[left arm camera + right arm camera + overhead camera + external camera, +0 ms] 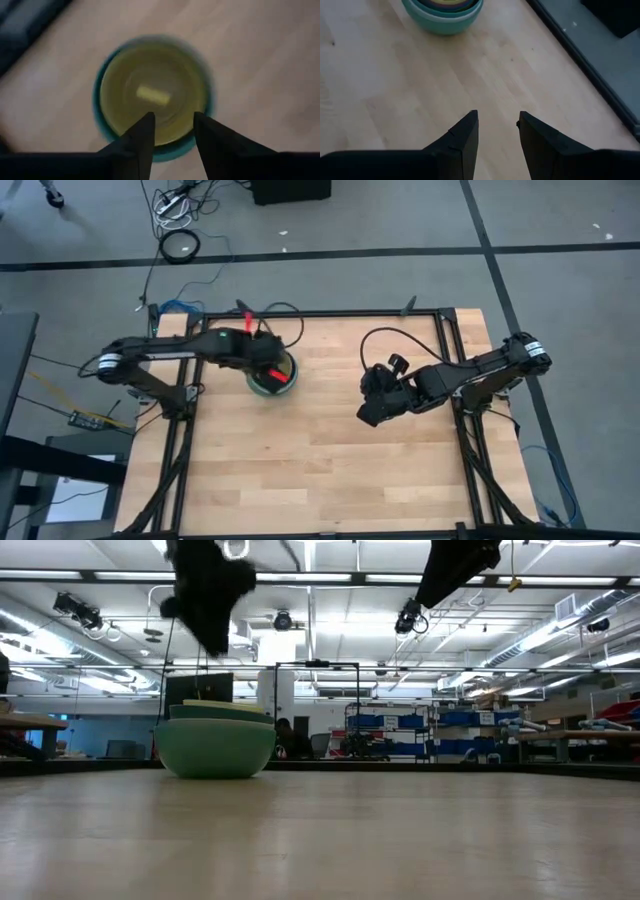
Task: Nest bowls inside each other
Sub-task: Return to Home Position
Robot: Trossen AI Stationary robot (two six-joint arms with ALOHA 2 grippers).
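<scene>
The bowls (pixel 272 380) sit nested in one stack on the table's far left part, resting on the outermost bowl's base (pixel 215 772). In the low view the outer bowl is sage green, and further rims show above it. A yellow-green inner bowl (pixel 152 95) shows from above, with a darker rim around it. My left gripper (pixel 173 117) hangs open above the stack, clear of it, with nothing between its fingers. My right gripper (pixel 497 117) is open over bare wood right of the table's middle, well away from the stack (pixel 444 12).
A black metal frame (pixel 440 340) borders the wooden tabletop. Bare wood (pixel 320 460) lies between the stack and the table's near edge. Cables (pixel 180 245) lie on the floor beyond the far edge.
</scene>
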